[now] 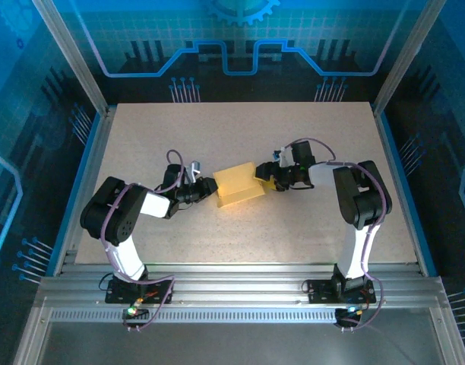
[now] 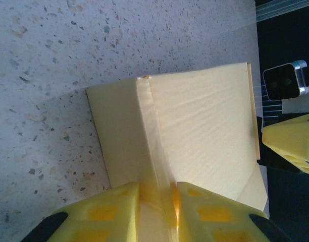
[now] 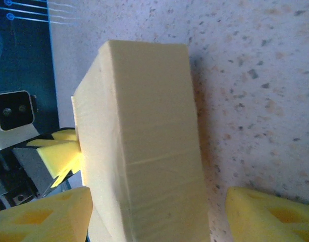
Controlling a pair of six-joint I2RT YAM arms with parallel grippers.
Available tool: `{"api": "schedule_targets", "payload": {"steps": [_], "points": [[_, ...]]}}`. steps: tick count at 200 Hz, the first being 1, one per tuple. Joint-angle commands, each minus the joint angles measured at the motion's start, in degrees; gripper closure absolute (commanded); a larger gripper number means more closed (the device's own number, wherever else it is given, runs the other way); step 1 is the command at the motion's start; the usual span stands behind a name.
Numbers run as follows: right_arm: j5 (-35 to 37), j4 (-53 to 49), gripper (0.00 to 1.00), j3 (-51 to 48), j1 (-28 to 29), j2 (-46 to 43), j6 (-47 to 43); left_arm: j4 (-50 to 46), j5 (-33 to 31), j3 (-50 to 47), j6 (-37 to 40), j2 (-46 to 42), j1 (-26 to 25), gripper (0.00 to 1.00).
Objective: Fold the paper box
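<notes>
Blue-lit enclosure walls (image 1: pixel 58 46) ring a pale speckled table (image 1: pixel 308 228), and I see the paper box (image 1: pixel 238 185) near its middle, between my two arms. The left arm (image 1: pixel 126 213) reaches low and inward from its base, elbow folded, with the left gripper (image 1: pixel 210 188) against the box's left end. In the left wrist view its yellow fingers (image 2: pixel 109 214) stand narrow, pinched on a raised crease of the cardboard. The right arm (image 1: pixel 362 194) rises from its base and bends toward the centre, wrist low, with the right gripper (image 1: pixel 267 181) at the box's right end. In the right wrist view its jaws stand wide astride the box: one finger (image 3: pixel 43 217) is just beside one face, and the other is apart from the opposite face with bare table between. Open table lies all round the box, its far and side edges well apart from it. Each wrist camera catches the other gripper's yellow finger just past the box, so the two grippers are near each other across it.
</notes>
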Motion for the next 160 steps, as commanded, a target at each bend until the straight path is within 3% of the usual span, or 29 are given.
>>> {"api": "schedule_targets", "payload": {"steps": [1, 56, 121, 160], "points": [[-4.27, 1.71, 0.3, 0.99, 1.43, 2.07, 1.47, -5.8, -0.51, -2.36, -0.17, 2.69, 0.79, 0.76], [-9.96, 4.48, 0.3, 2.73, 2.81, 3.35, 3.23, -5.37, -0.22, -2.36, -0.09, 3.06, 0.83, 0.76], [-10.41, 4.54, 0.62, 2.75, 2.51, 1.78, 5.11, -5.06, -0.16, -2.45, 0.67, 2.1, 0.83, 0.69], [-12.29, 3.95, 0.64, 2.88, 1.86, 1.01, 6.96, -5.99, -1.57, -2.1, 1.98, -1.06, 0.85, 0.64]]}}
